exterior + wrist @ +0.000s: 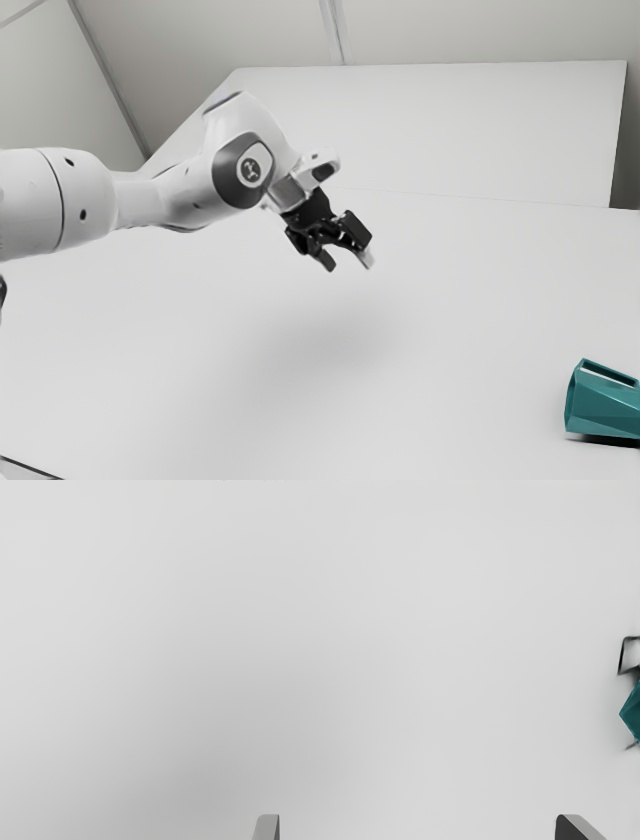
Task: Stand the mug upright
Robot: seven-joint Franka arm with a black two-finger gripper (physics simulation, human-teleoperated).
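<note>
So in the exterior view the teal mug (604,408) is lying on its side on the worktop (450,330), over at that view's right, near side. Long axis runs roughly left-right, one end pointing to the exterior view's left; can't tell if that's mouth or base. Fingers (365,257) are up above the worktop, well apart from it.

Wrist view: fingers spread wide, released, with a bit of mug off past one of them.
</note>
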